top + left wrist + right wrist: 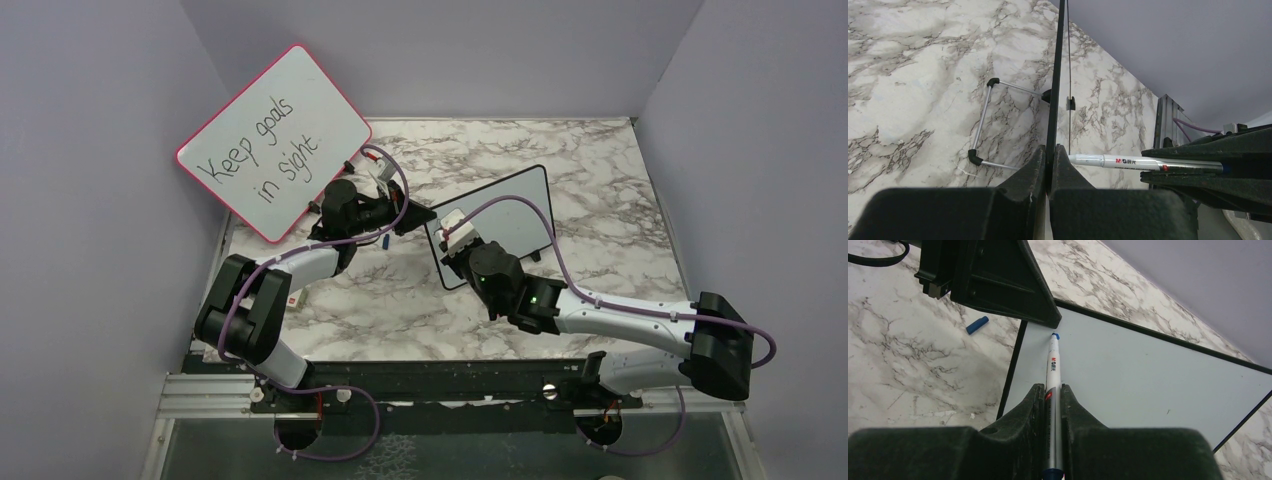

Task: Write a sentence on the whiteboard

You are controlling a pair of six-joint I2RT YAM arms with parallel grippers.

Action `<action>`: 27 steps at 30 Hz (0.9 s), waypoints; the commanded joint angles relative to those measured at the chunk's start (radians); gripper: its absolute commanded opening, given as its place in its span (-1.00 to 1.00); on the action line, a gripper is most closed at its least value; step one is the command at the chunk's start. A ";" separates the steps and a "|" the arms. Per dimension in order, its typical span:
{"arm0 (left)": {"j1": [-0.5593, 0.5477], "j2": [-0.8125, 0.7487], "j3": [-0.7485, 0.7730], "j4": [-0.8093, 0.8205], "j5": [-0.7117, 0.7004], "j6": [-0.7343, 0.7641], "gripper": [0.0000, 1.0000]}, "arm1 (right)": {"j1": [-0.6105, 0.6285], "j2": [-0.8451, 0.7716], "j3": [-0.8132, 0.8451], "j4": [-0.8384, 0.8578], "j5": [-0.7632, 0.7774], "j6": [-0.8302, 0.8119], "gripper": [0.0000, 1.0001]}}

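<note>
Right gripper [1050, 389] clamped on the marker [1053, 362], tip pointing far, at the top-left corner of the whiteboard [1148, 385]; I see blank surface stretching right. Left gripper [1049, 157] pinches its left edge, mid-scene.

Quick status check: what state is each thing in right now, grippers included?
whiteboard: propped on its stand, blank, edge clamped.
marker: uncapped, gripped, tip at the whiteboard's corner; contact unclear.
cap: loose on the table.
red-framed board: tilted up at back left, written on.
left gripper: shut on the whiteboard's edge.
right gripper: shut on the marker.
</note>
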 commanded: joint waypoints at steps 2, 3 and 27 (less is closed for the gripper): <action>-0.011 -0.008 -0.001 0.002 0.032 0.008 -1.00 | 0.004 0.015 0.034 -0.018 -0.049 -0.006 -0.99; -0.011 -0.008 -0.001 0.002 0.032 0.008 -1.00 | 0.004 0.017 0.035 -0.019 -0.051 -0.006 -0.99; -0.011 -0.009 -0.002 0.002 0.031 0.008 -1.00 | 0.004 0.005 0.043 -0.159 -0.064 0.026 -0.99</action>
